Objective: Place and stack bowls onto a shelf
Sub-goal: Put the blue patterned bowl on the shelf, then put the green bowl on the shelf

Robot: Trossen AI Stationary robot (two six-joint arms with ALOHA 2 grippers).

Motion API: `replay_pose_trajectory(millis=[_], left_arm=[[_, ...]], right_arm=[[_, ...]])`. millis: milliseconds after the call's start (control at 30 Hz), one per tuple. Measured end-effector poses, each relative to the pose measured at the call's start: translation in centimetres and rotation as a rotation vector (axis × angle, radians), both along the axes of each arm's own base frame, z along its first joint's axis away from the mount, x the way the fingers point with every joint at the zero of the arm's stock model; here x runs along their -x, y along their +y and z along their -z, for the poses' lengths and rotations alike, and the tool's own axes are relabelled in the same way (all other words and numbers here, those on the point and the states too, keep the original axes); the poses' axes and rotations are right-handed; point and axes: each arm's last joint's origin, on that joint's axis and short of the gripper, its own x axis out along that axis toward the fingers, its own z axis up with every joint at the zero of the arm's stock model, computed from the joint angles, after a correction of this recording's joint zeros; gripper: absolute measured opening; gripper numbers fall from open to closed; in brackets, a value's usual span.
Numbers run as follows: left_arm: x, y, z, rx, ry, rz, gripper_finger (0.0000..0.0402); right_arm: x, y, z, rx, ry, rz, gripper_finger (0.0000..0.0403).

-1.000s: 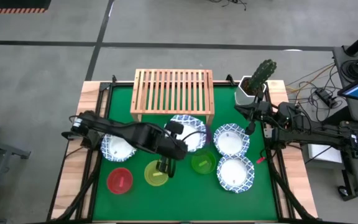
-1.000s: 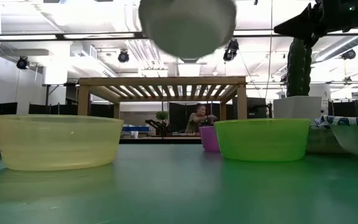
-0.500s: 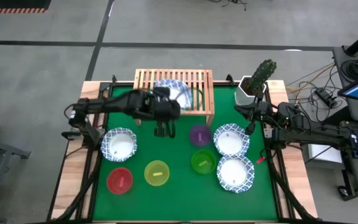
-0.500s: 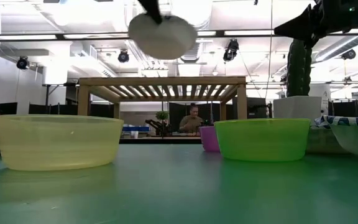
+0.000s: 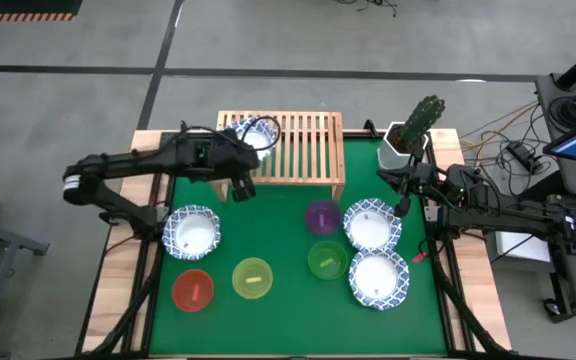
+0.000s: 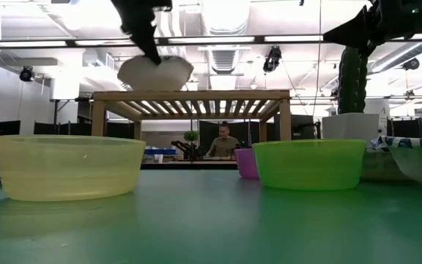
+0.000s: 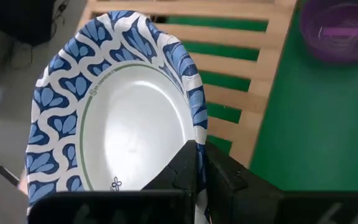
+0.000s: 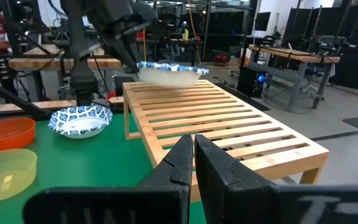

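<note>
My left gripper (image 7: 197,155) is shut on a white bowl with a blue patterned rim (image 5: 253,132), holding it over the left part of the light-wood shelf (image 5: 298,150). In the low view the bowl (image 6: 156,72) hangs just above the shelf's top (image 6: 196,94). Three more blue-rimmed bowls (image 5: 191,232) (image 5: 372,224) (image 5: 378,278) stand on the green table. So do the red (image 5: 193,290), yellow (image 5: 253,278), green (image 5: 326,260) and purple (image 5: 321,216) bowls. My right gripper (image 8: 193,165) is shut and empty at the table's right side, by the cactus pot. My left gripper pinches the bowl's blue rim (image 7: 193,138) between its two fingers, one finger on the inner side (image 7: 182,165) and one on the outer. The fingers come slanting down from above. The bowl is lifted clear, open side up and about level, above the shelf's slats.
A white pot with a cactus (image 5: 413,130) stands at the far right corner beside the shelf. Through the shelf's legs the low view shows a person (image 6: 224,143) in the room behind. The shelf's middle and right slats (image 8: 229,130) are bare.
My left gripper has carried the blue-rimmed bowl from over the table's middle toward the far edge and the left, up over the shelf. It now holds the bowl low over the shelf's left part. The purple bowl, hidden under the bowl before, now shows.
</note>
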Motion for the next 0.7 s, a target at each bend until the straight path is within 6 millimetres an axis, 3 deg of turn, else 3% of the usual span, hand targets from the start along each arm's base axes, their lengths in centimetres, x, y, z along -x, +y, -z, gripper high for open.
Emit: replay_pose_trajectory(millis=[233,433,700], left_arm=[[0.0,0.1,2.0,-0.029,-0.016,-0.007,0.0007],[-0.1,0.3,2.5,-0.065,0.018,-0.002,0.0056],[-0.2,0.2,0.6,-0.113,-0.009,0.022,0.0145]], right_arm=[[0.0,0.0,0.0,-0.005,-0.002,0.0,0.0009],[0.0,0.0,0.0,-0.015,-0.005,0.001,0.0009],[0.0,0.0,0.1,-0.072,-0.017,0.005,0.0009]])
